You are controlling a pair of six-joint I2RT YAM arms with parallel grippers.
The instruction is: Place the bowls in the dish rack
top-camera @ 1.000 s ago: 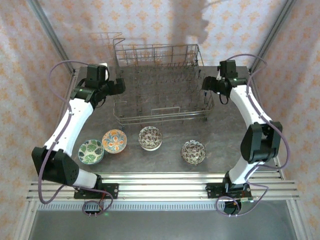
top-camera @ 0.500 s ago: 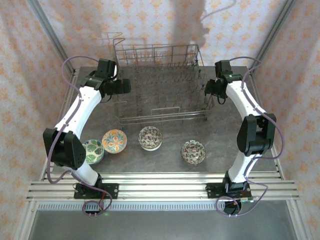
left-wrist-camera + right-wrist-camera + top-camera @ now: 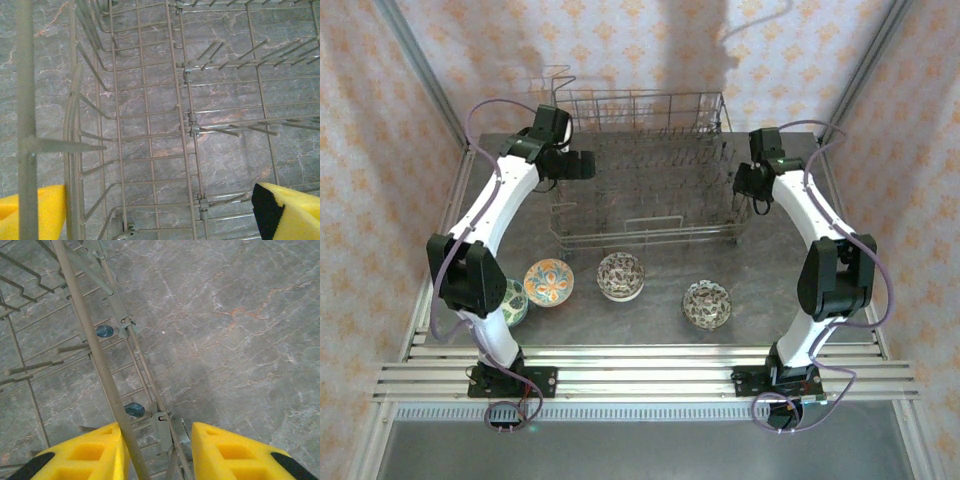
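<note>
Rack (image 3: 640, 180) | long axis left-right | tines upright | open side up

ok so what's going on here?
Two arms are set to load bowls into the dish rack, and none are in it yet. The left gripper hangs open astride the rack's left wall. The right gripper has a finger on either side of the right rim wire, with a gap showing. Neither holds anything. Four bowls sit on the table in front: green bowl, partly behind the left arm, orange bowl, cream bowl, brown bowl.
</note>
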